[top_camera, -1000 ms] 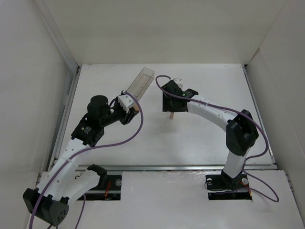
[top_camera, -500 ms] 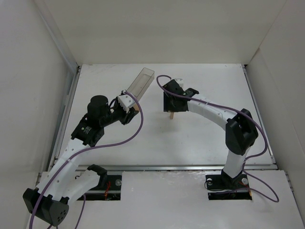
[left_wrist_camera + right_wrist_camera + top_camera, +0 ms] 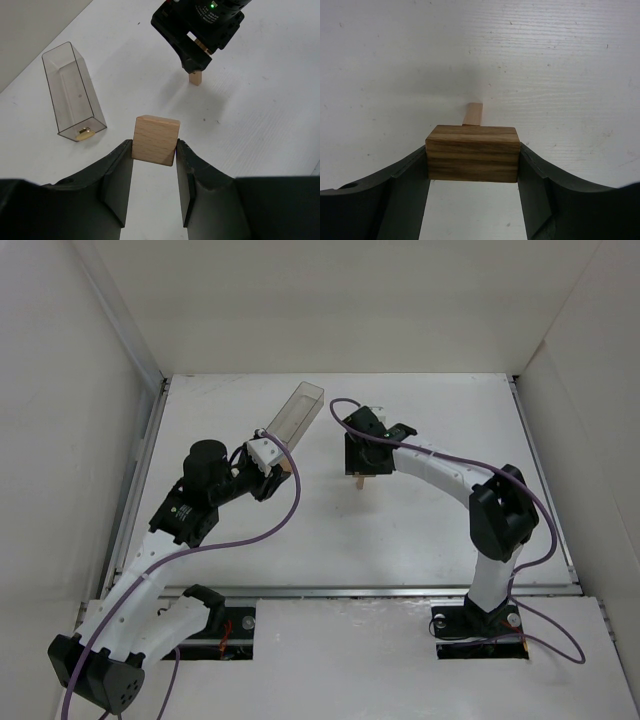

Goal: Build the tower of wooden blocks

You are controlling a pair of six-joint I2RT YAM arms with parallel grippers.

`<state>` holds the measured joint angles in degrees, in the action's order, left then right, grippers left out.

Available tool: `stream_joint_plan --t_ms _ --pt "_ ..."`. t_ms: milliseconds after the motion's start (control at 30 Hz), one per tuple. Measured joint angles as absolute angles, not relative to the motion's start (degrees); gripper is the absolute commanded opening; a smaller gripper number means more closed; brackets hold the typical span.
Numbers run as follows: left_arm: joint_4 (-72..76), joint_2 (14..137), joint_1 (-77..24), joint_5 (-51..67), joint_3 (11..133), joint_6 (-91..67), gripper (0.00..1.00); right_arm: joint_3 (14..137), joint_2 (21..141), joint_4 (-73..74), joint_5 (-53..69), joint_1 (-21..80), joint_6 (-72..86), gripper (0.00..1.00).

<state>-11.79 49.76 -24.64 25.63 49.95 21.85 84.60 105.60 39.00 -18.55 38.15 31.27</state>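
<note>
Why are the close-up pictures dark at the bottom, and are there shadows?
Left wrist view: the black left claw fills the bottom; the pale block is sharp. Right wrist view: a soft shadow lies on the table beyond the striped block.

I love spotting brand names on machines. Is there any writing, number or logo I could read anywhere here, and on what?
No text can be read anywhere.
The pale block, the striped block and the clear box are unmarked.
Only signs: a green light and small white print on the right gripper.
</note>
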Motion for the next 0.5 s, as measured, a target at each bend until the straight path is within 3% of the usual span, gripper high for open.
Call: stream_joint_plan --t_ms 500 --pt "-11.79 49.76 -24.64 25.61 49.95 21.85 0.11 84.68 105.60 38.96 -17.91 37.93 30.39 0.65"
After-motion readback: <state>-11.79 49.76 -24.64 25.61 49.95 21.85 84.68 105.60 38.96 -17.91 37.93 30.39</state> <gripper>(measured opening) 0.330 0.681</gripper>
